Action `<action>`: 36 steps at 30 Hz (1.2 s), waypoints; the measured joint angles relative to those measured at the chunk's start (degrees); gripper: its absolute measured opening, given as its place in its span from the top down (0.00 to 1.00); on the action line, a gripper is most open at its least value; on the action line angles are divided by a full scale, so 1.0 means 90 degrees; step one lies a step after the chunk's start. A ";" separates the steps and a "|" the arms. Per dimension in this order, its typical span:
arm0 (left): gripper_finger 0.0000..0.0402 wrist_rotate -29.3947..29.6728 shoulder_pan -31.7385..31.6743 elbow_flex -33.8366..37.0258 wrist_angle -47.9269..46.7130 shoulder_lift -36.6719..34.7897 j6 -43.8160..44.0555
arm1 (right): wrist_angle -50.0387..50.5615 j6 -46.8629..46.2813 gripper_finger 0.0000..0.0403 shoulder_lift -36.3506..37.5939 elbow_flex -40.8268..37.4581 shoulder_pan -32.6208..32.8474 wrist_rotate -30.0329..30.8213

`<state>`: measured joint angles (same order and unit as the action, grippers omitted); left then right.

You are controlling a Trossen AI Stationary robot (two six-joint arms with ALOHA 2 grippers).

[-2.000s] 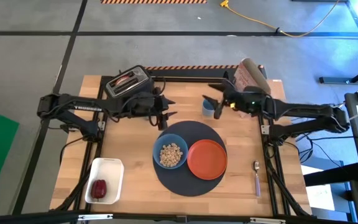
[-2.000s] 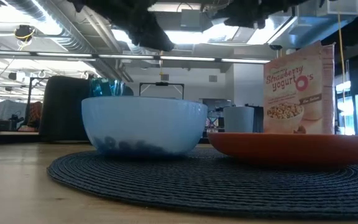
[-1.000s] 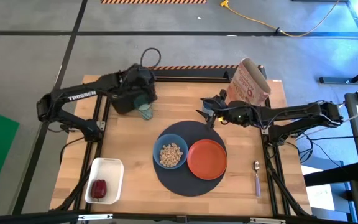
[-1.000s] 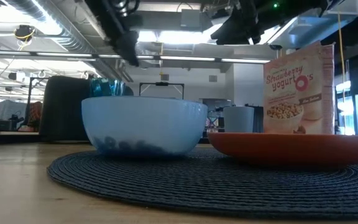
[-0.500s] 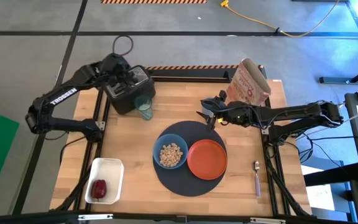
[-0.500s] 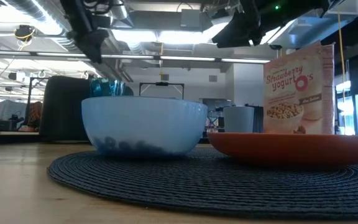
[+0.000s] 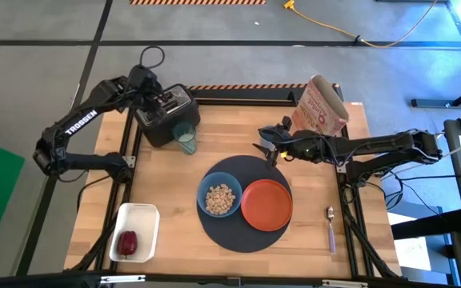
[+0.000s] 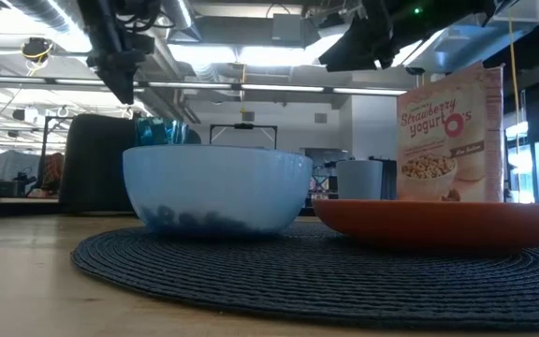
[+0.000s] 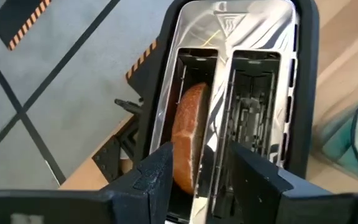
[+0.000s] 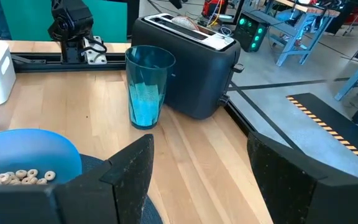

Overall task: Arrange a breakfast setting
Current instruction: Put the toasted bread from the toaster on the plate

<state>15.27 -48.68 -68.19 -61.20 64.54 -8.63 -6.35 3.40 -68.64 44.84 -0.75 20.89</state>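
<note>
The round toasted bread (image 9: 187,127) stands on edge in one slot of the black toaster (image 7: 166,112) at the table's far left. My left gripper (image 9: 197,150) hovers open over that slot, one finger on either side of the bread's near end, apart from it. The teal glass (image 7: 185,141) stands upright beside the toaster. A blue bowl (image 7: 219,198) of cereal rings and an orange plate (image 7: 266,204) sit on the dark round mat (image 7: 242,172). The small dark-red fruit (image 7: 127,242) lies in a white tray. My right gripper (image 10: 201,174) is open, above the mat's far edge.
The red-and-white cereal box (image 7: 320,104) stands at the far right. A purple-handled spoon (image 7: 330,226) lies on the wood right of the mat. The white tray (image 7: 142,214) sits at the near left corner. Bare wood lies between the toaster and the tray.
My left gripper has swung from near the table's middle toward the table's far left corner and now stands over the toaster's slots, tipped more steeply down. The glass has stayed upright beside the toaster. My right arm has lowered a little.
</note>
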 joint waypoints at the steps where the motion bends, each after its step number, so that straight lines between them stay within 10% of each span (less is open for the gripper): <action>1: 0.64 0.0003 -0.0044 0.0026 0.0022 -0.0003 -0.0077 | -0.0001 -0.0004 0.38 0.0000 0.0000 0.0000 -0.0079; 36: 0.64 -0.0457 -0.0579 0.0567 0.0621 0.0002 -0.0404 | -0.0012 -0.0013 0.38 0.0000 0.0002 0.0000 -0.0140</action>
<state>11.16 -53.89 -63.09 -55.61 64.55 -12.27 -6.46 3.29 -68.64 44.86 -0.75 19.64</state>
